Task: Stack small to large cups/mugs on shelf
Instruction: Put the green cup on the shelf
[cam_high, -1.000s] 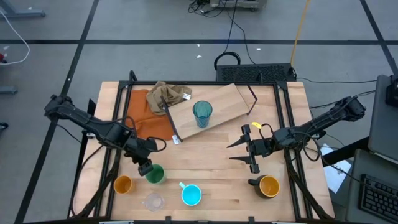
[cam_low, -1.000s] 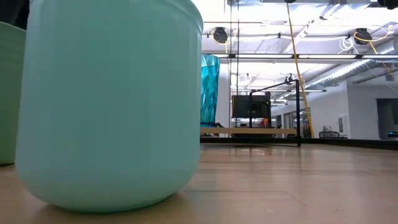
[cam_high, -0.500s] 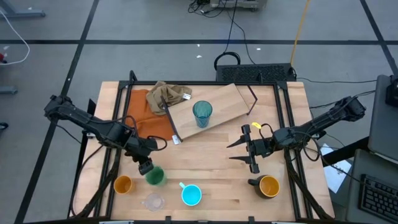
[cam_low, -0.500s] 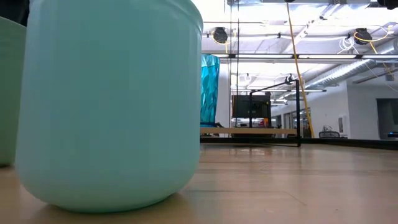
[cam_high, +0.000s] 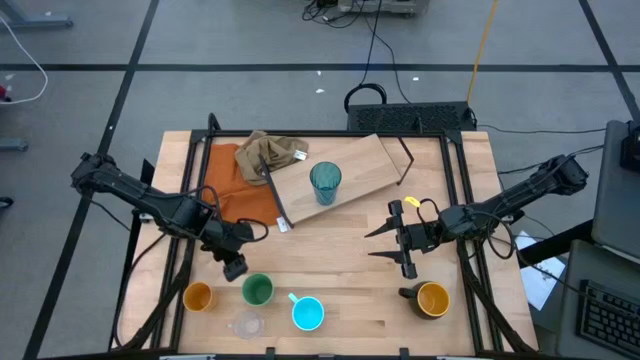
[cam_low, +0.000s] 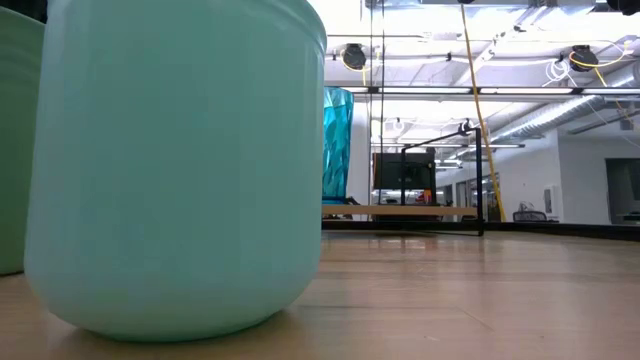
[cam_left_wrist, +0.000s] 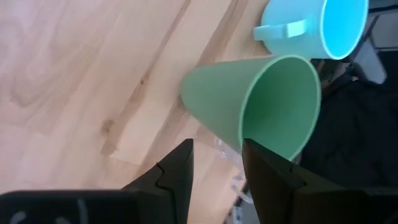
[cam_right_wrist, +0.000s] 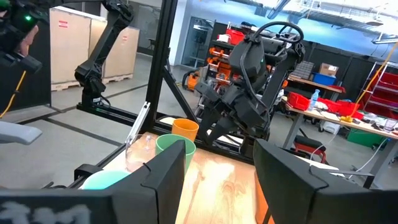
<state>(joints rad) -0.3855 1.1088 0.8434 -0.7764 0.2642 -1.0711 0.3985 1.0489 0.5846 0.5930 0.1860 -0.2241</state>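
The green cup (cam_high: 258, 290) stands upright on its base near the table's front, just beyond my left gripper (cam_high: 236, 270). That gripper is open, and bare table shows between its fingertips (cam_left_wrist: 214, 165). The orange cup (cam_high: 198, 296), the clear glass (cam_high: 246, 325) and the light-blue mug (cam_high: 308, 313) stand around the green cup. The black mug (cam_high: 430, 298) stands at the front right. The teal tumbler (cam_high: 325, 183) stands on the wooden shelf (cam_high: 368, 165). My right gripper (cam_high: 372, 245) hangs open over mid-table and holds nothing. My left gripper comes at the green cup slanting down from the table's left. In the left wrist view one fingertip (cam_left_wrist: 264, 168) overlaps the cup's rim (cam_left_wrist: 283, 152). I cannot tell whether it touches the cup. Nothing lies between the fingers.
An orange cloth (cam_high: 235, 192) and a crumpled brown rag (cam_high: 270, 152) lie at the shelf's left end. In the low view the light-blue mug (cam_low: 180, 170) fills the foreground, with the green cup (cam_low: 15, 140) at the picture's left edge. Bare wood lies between the arms.
The green cup has shifted a little toward the table's near edge and right, out from under my left gripper's tips. It now stands upright with its whole rim showing. Both arms have kept still.
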